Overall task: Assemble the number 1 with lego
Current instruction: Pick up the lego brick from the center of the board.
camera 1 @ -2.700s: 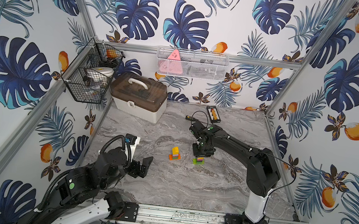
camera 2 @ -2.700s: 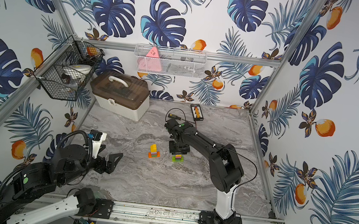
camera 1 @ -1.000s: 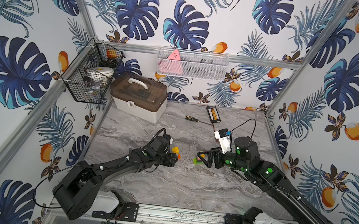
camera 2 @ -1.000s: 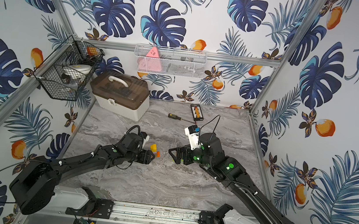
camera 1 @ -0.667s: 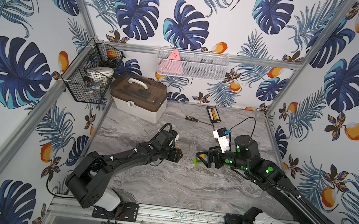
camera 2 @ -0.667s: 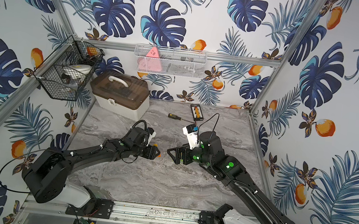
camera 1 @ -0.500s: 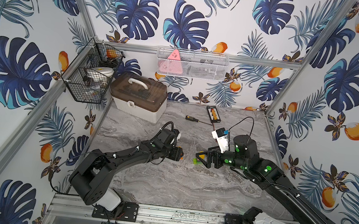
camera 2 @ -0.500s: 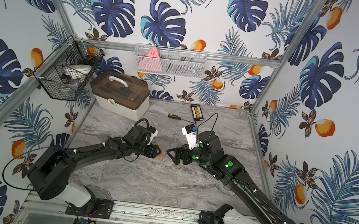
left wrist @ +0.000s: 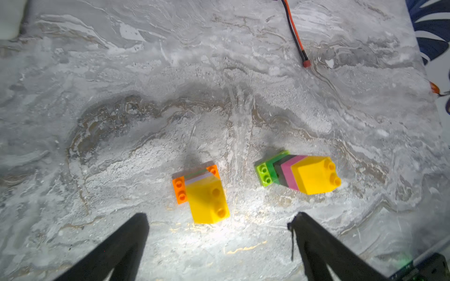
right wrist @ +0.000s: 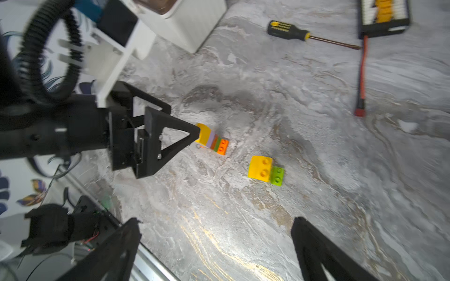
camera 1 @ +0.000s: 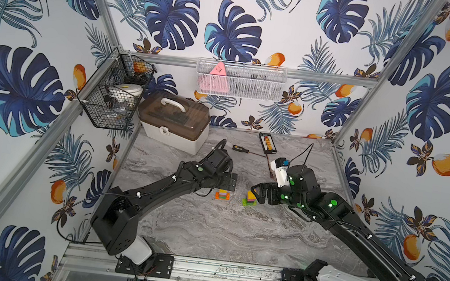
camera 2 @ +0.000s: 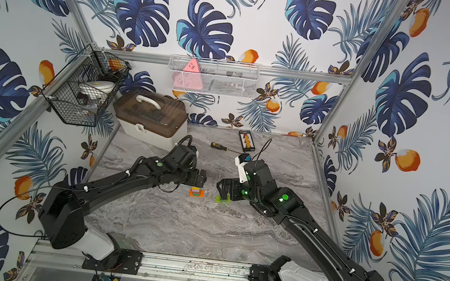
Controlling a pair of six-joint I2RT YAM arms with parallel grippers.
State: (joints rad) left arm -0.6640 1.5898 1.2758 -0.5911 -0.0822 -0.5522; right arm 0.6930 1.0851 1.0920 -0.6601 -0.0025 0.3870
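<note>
Left gripper (camera 1: 229, 182) is open: in the left wrist view its two black fingers (left wrist: 121, 243) stand wide apart and nothing is between them. Just ahead of the fingertips stands the orange-based lego stack (left wrist: 202, 192), upright on the marble table (camera 1: 222, 233). It touches neither finger. This stack has a long orange brick at the bottom, then green, brownish and lilac bricks, and a yellow brick with two studs on top.

Beside it, apart from it, with bare table between, stands the lime-based lego stack (left wrist: 299, 174). It has a long lime brick below, then green, black and pink bricks, and again a yellow brick on top.

Right gripper (camera 1: 258, 193) is open as well: its fingers (right wrist: 316, 250) are spread wide in the right wrist view and hold nothing. In both top views it hangs just beside the lime-based lego stack, on the side away from the left arm, and in a top view it hides the upper bricks of that stack. Both stacks are between the two grippers, near the middle of the table.

Farther back lie a screwdriver (camera 1: 238, 148) with a black and yellow handle and an abacus (camera 1: 267, 143). A thin red cable (right wrist: 362, 73) runs forward from the abacus. A white box with a brown lid (camera 1: 173, 124) stands at the back, on the left arm's side.
</note>
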